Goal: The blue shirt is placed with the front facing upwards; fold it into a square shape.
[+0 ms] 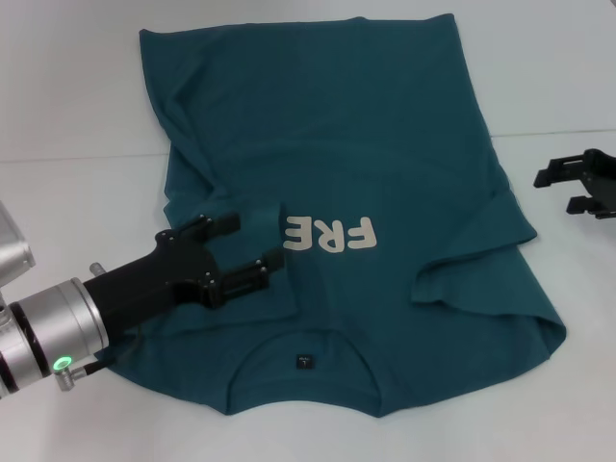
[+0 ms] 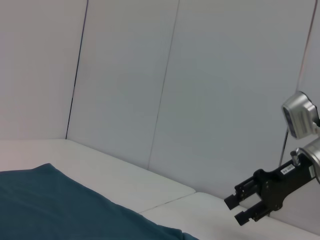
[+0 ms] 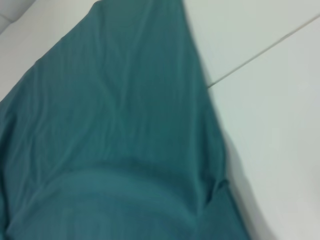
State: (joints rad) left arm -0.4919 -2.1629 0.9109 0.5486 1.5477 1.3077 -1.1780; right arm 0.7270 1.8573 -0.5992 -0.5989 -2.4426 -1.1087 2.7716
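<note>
The shirt (image 1: 318, 144) was soft matt cloth — teal, creased in shallow folds, with no sheen. Its white print (image 1: 329, 233) looked flat and smooth against the weave (a small dark label (image 1: 303, 362) sat inside the collar). The table (image 1: 67, 96) was a smooth, pale surface with a faint satin finish, split by a thin seam. The left gripper (image 1: 258, 245) was matt black, plastic by the look of it, on a brushed silvery metal wrist — the right gripper (image 1: 568, 189) showed the same dull black finish. The wall panels (image 2: 125, 75) were smooth and matt.
</note>
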